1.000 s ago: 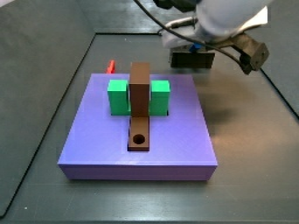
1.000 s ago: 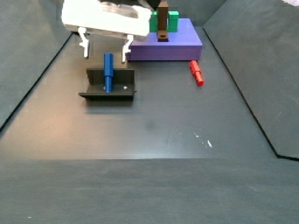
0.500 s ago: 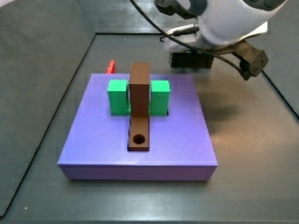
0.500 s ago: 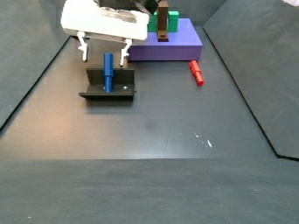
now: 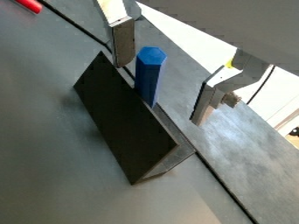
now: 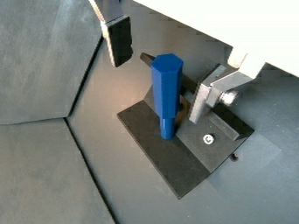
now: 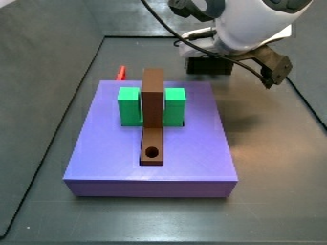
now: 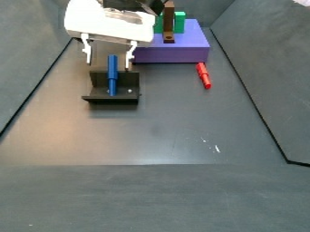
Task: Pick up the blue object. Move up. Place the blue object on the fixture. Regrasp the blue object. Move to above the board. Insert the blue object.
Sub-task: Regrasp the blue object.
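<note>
Item one, the fixture (image 8: 111,90): a dark olive-grey L-shaped bracket on a flat base plate, matte, sharp-edged. You see it on the dark counter (image 8: 158,136), well apart from the board and nearer the camera in that side view. In both wrist views its plate reads as a dull black slab (image 5: 122,122) (image 6: 187,149).

Item two, the blue object (image 8: 112,74): a short, thin peg of smooth, saturated blue plastic. You find it standing upright against the fixture. In both wrist views its top is faceted, a hexagonal prism rather than a round rod (image 5: 149,74) (image 6: 167,92).

Item three, the claw (image 8: 107,43): white body, flat silver finger plates with dark pads. It hangs above the fixture with the peg between its fingers (image 6: 119,39), which stand wide apart. In both wrist views there is clear space on each side of the peg, so nothing is gripped (image 5: 163,74). In a side view the white arm hides part of the fixture (image 7: 208,65).

Item four, the board (image 7: 153,144): a large flat lavender-purple block, smooth-topped, lying beyond the fixture. It carries two bright green blocks (image 7: 130,105) and a long brown bar (image 7: 152,115) with a round hole near one end.

Item five, the red peg (image 8: 204,74): a small glossy rod lying flat on the counter beside the board, on the same side as the fixture.
</note>
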Motion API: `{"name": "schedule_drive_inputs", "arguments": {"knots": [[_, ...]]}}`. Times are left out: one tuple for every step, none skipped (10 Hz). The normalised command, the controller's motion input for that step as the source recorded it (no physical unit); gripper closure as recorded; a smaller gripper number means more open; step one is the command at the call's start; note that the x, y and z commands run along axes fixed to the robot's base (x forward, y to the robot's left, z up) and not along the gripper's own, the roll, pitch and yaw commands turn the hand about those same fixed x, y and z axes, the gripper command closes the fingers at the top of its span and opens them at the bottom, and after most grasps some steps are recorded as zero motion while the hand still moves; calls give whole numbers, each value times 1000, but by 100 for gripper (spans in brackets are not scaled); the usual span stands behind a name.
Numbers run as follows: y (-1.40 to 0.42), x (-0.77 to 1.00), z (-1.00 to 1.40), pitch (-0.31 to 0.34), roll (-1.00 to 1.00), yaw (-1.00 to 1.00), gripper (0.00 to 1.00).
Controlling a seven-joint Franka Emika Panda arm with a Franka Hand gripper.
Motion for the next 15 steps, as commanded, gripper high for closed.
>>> {"name": "schedule_drive_inputs", "arguments": {"knots": [[0, 0, -154, 17, 0, -20, 0], [0, 0, -111, 49, 0, -40, 0], [0, 0, -157, 69, 0, -49, 0], [0, 0, -37, 54, 0, -14, 0], [0, 0, 0, 0, 0, 0, 0], [0, 0, 0, 0, 0, 0, 100], [0, 0, 0, 0, 0, 0, 100], [0, 0, 0, 0, 0, 0, 100], [0, 0, 0, 0, 0, 0, 100], [0, 0, 0, 0, 0, 0, 100], [0, 0, 0, 0, 0, 0, 100], [0, 0, 0, 0, 0, 0, 100], [0, 0, 0, 0, 0, 0, 100], [0, 0, 0, 0, 0, 0, 100], [0, 0, 0, 0, 0, 0, 100]]}}
